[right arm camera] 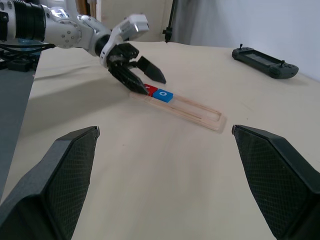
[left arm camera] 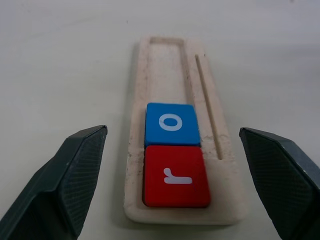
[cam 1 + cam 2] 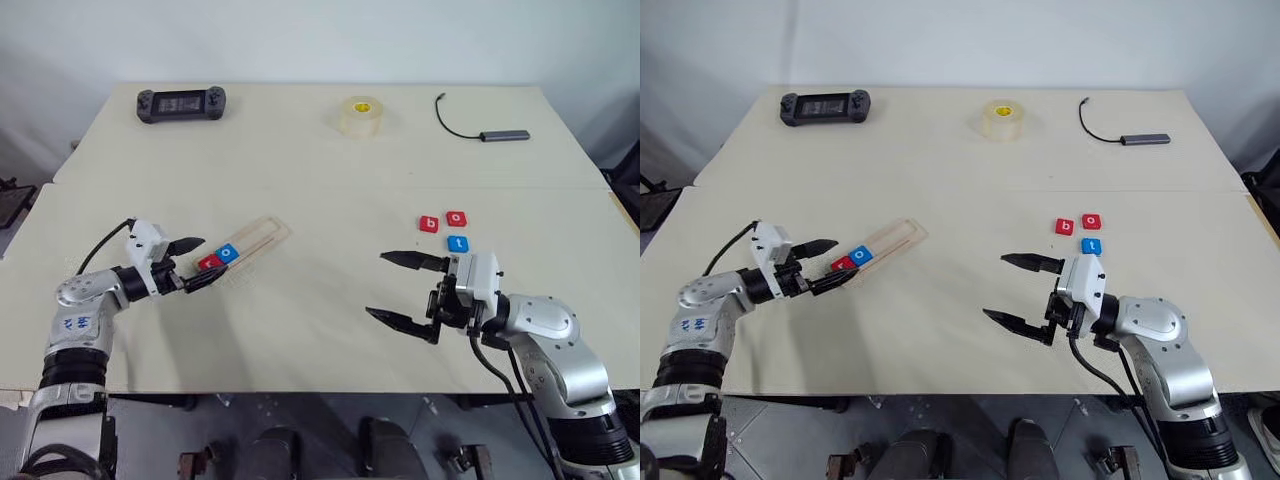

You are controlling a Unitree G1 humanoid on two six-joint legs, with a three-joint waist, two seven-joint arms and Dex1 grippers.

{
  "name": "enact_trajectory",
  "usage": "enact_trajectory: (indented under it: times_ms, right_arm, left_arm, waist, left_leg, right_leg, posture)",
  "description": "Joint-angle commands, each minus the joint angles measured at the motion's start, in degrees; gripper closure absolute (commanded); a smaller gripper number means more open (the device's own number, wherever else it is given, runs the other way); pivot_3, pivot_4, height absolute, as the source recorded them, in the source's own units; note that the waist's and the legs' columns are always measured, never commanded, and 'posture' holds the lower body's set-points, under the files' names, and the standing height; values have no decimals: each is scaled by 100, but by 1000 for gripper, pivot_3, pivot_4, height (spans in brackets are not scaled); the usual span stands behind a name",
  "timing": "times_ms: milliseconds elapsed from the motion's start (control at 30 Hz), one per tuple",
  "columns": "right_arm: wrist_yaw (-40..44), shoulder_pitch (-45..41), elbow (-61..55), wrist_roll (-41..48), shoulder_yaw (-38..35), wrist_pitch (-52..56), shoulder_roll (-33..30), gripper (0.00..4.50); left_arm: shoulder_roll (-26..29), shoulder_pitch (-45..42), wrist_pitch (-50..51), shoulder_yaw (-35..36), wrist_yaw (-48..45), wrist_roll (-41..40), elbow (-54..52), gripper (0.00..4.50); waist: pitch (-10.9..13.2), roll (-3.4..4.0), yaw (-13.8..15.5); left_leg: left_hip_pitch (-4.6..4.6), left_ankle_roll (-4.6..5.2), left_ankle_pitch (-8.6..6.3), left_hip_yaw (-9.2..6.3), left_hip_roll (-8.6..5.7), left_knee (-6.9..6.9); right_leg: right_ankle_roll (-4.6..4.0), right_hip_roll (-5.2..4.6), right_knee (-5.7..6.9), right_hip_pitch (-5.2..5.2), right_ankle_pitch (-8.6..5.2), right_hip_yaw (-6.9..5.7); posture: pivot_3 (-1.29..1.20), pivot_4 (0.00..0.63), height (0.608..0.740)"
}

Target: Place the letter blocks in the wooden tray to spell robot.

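Black-fingered left gripper [image 3: 194, 262] at 9 o'clock, jaws open, empty, tips flanking the near end of the long pale wooden tray [image 3: 262, 235]. Tray holds red "r" tile [image 2: 176, 176] and blue "o" tile [image 2: 171, 123], touching. Right gripper [image 3: 405, 291] at 4 o'clock, jaws wide, empty. Red "b" [image 3: 429, 224], red "o" [image 3: 456, 218], blue "t" [image 3: 457, 243] tiles loose at 2 o'clock.

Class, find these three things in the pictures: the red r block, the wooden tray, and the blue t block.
red r block [image 2: 176, 173]: left wrist view, middle of its top face.
wooden tray [image 2: 165, 44]: left wrist view, bare far end of its rim.
blue t block [image 3: 457, 243]: left eye view, middle of its top face.
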Motion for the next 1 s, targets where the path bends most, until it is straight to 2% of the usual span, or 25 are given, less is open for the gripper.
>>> enact_trajectory:
  times_ms: [33, 300, 400, 467, 733, 833, 1000]
  right_arm:
    - [-144, 57, -356, 87, -164, 23, -54, 48]
    - [-310, 99, -479, 112, -184, 118, -58, 48]
    - [-340, 32, -459, 105, -143, 133, -33, 0]
    - [-339, 5, -442, 103, -128, 130, -32, 0]
    - [-303, -48, -352, 98, -147, 92, -42, 0]
    - [-277, 11, -354, 121, -221, 88, -91, 0]
    - [-180, 460, -477, 230, -653, 133, -377, 0]
  left_arm:
    - [-7, 8, -269, -172, -87, 262, 231, 0]
    - [41, 189, -289, -245, 18, 425, 399, 0]
    - [18, 229, -327, -313, 28, 489, 471, 533]
    - [15, 234, -320, -326, 50, 507, 519, 1080]
    - [-81, 223, -753, -262, 144, 446, 580, 1091]
    - [-184, 216, -924, -308, -72, 326, 137, 1091]
    - [-547, 28, -816, -842, -442, 341, -912, 1091]
  waist:
    - [-1, -1, 3]
    - [-2, -1, 6]
    - [-2, -1, 6]
    - [-2, -1, 8]
    - [-2, -1, 5]
    - [-2, -1, 11]
    - [-1, -3, 160]
  left_leg:
    - [0, 0, 0, 1, 0, 0]
    - [7, 0, 0, 0, 1, 5]
    - [13, 0, 0, 3, 1, 5]
    - [16, 1, 0, 4, 1, 6]
    - [52, 2, -3, 17, 3, -1]
    - [53, 2, -3, 18, 4, -1]
    - [49, 11, -7, 14, -8, 1]
  right_leg:
    - [0, -1, 0, -1, 0, 0]
    - [0, -6, 15, 2, 0, -1]
    - [0, -7, 18, 4, 0, -1]
    - [0, -8, 21, 6, 0, -1]
    - [-3, -10, 27, 29, -2, -1]
    - [-4, -13, 28, 30, -2, -1]
    - [-4, -26, 28, 30, -2, -4]
  posture:
    - [0, 150, 740]
    - [0, 150, 740]
    - [0, 150, 740]
    - [0, 150, 740]
    - [0, 150, 740]
    - [0, 150, 740]
    - [0, 150, 740]
